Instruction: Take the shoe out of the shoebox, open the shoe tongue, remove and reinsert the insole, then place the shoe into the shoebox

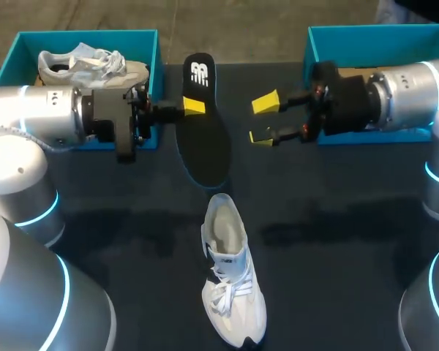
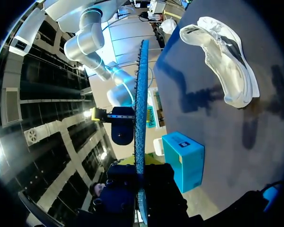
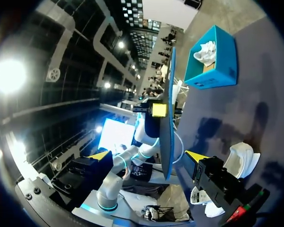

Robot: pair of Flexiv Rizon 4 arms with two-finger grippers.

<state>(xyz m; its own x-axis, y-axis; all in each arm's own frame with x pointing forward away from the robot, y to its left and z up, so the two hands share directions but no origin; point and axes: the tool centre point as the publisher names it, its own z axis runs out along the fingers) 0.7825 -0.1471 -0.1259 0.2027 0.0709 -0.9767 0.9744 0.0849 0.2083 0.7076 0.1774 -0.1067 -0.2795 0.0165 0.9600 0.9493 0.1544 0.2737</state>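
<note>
The left gripper (image 1: 193,107) is pinching the black insole (image 1: 205,146) by one long edge and holding it clear of the worktop (image 1: 336,241), probably to line it up for going back in. The right gripper (image 1: 263,119) is hanging wide open just beside it. The insole's long axis is running away from the robot. The white shoe (image 1: 234,285) is lying on the worktop below, also lengthwise, toe pointing towards the robot, mouth facing up.
</note>
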